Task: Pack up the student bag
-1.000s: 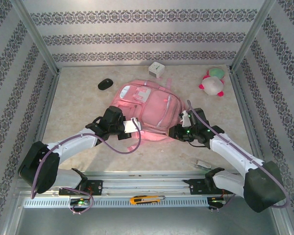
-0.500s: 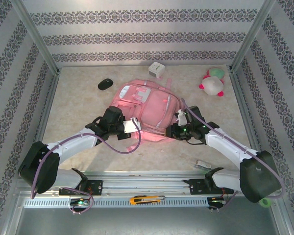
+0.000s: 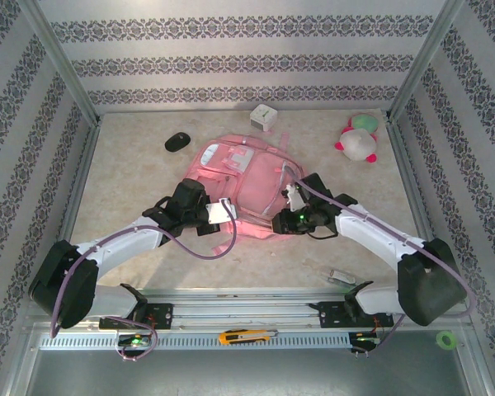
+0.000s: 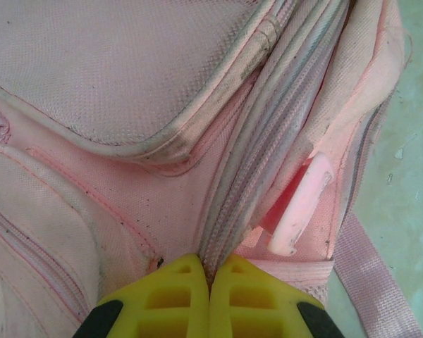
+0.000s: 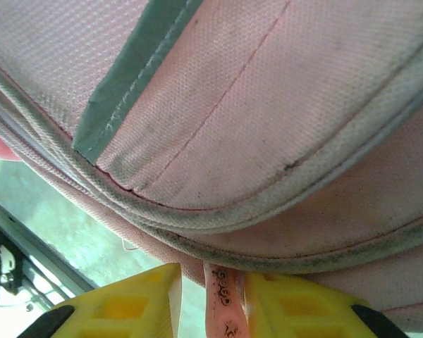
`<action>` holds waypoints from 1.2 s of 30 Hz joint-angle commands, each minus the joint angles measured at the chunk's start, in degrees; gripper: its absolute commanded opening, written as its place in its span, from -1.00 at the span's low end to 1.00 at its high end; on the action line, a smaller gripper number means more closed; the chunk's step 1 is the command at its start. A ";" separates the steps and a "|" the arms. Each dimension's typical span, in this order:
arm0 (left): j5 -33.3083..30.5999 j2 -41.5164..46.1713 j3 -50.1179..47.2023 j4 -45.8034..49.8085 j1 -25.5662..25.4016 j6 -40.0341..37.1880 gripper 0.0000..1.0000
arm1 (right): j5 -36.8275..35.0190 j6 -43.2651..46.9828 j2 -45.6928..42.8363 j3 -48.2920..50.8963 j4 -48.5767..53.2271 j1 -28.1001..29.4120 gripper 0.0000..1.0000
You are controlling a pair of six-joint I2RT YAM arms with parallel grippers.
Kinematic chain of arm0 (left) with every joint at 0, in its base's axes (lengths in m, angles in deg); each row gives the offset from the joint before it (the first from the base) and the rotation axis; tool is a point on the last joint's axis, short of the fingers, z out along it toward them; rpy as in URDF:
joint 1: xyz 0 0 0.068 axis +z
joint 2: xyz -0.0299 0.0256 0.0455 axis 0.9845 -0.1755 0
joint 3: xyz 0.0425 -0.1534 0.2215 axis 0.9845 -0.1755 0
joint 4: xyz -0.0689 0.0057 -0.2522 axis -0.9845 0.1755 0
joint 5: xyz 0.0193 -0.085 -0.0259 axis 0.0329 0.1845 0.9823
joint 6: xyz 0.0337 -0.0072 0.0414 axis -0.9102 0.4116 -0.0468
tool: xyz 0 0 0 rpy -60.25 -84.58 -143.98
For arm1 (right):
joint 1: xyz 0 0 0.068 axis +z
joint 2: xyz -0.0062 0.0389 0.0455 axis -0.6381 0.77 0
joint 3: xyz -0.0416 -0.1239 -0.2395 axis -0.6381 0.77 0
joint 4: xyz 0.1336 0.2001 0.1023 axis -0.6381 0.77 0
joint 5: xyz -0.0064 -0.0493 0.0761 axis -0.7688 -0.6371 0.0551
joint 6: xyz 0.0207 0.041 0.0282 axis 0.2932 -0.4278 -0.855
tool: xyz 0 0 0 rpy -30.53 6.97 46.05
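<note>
- Marbled bench (image 3: pixel 124 190), patterned walls. Top view: student bag (image 3: pixel 247 177) lies flat mid-bench, with left pincer (image 3: pixel 223 212) and right pincer (image 3: pixel 290 196) at its near end.
- Left wrist: left pincer (image 4: pixel 210 271) clenched at zip seam (image 4: pixel 233 190); the seam may slip free.
- Right wrist: right pincer (image 5: pixel 213 276) parted loosely around pink pull tab (image 5: pixel 222 299), which could drop away. Embossed marks on it are illegible.

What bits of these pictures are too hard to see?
- Inside the student bag: top view, its own fabric covers it.
- The pink tab: right wrist view, the bottom edge cuts off its lower end.
- The small grey thing: top view, too small to name.
</note>
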 commanded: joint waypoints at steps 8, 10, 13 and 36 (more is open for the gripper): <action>-0.08 2.51 1.25 1.64 0.90 1.07 -1.00 | -9.07 7.00 3.82 -6.12 8.47 2.25 -0.66; -0.13 2.44 1.39 1.80 0.87 0.98 -1.00 | -10.47 7.13 3.66 -6.56 9.35 2.27 -0.79; -0.75 2.44 1.64 2.33 0.92 0.65 -1.00 | -11.04 7.43 2.57 -6.67 10.11 1.90 -0.94; -10.66 10.30 2.38 7.56 4.41 28.54 0.16 | 7.60 -1.69 -9.74 6.55 -2.99 0.34 -1.00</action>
